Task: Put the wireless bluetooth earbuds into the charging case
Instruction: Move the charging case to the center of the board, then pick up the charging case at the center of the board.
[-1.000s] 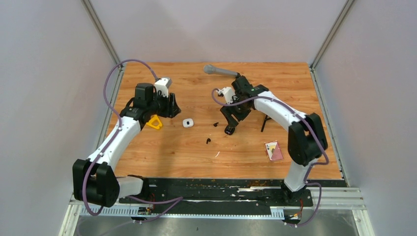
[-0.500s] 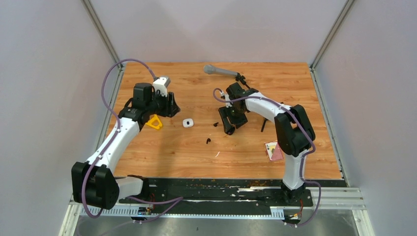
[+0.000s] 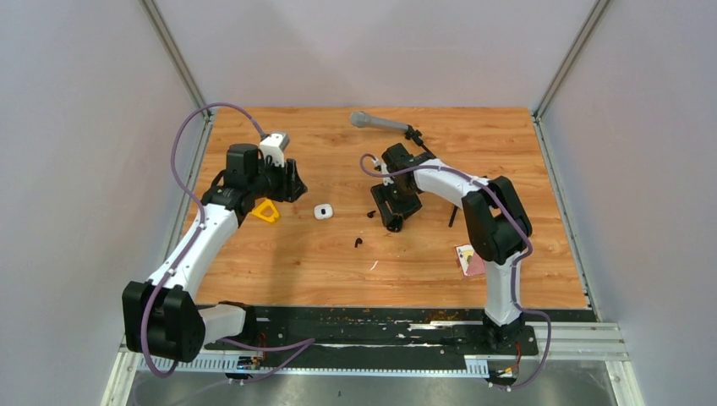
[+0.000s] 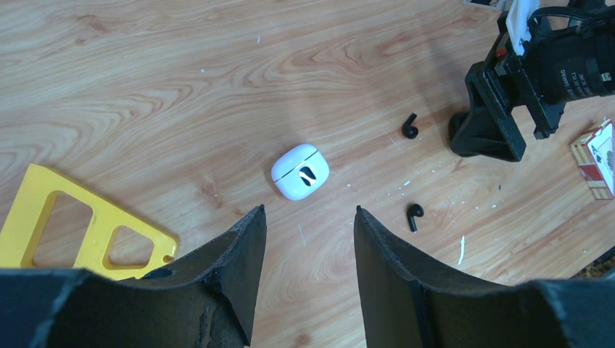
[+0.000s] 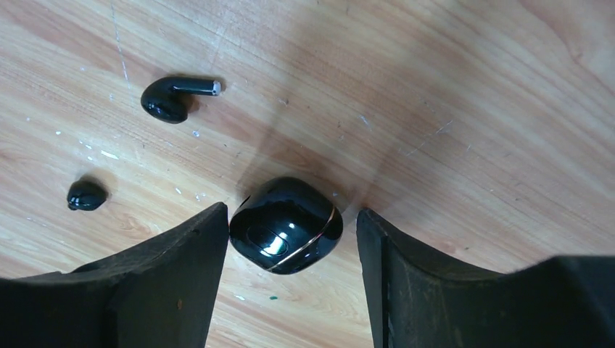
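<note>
Straddled black case, hidden from above, with right gripper parted, unclamped. Held left gripper part-open, empty, well left of that case.

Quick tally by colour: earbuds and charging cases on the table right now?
Black short-stemmed plastic earbuds: 2
White earbuds: 0 in view
White rounded plastic charging case: 1
Glossy black rounded charging case: 1
Total: 4
</note>
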Tool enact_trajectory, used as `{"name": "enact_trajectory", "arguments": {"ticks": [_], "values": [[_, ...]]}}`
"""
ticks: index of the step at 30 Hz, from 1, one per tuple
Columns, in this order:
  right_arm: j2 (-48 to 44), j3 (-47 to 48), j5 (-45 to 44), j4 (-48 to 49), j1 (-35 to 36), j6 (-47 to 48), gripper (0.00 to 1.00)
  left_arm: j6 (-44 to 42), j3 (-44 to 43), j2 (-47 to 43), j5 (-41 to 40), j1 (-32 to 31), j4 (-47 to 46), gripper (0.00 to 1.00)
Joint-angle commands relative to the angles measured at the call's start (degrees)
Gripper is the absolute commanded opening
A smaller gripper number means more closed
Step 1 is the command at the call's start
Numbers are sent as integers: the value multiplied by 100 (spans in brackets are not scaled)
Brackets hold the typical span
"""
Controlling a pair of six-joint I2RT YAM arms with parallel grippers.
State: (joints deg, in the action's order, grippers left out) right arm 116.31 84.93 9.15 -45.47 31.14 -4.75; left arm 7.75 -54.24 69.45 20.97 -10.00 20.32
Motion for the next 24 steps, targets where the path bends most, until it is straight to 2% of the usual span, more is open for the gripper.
{"name": "enact_trajectory", "arguments": {"ticks": [1,11,17,24], "values": [[-186,-122,-493,252,57,399,66,133,1,35,136,42,-284,55],[-635,-536,-463,529,55,904,63,307,36,154,284,42,-440,55],[-521,-450,408,624,67,2002,63,305,86,101,298,42,-441,55],[-503,-566,217,562,63,2050,62,280,104,67,292,42,-438,55]]}}
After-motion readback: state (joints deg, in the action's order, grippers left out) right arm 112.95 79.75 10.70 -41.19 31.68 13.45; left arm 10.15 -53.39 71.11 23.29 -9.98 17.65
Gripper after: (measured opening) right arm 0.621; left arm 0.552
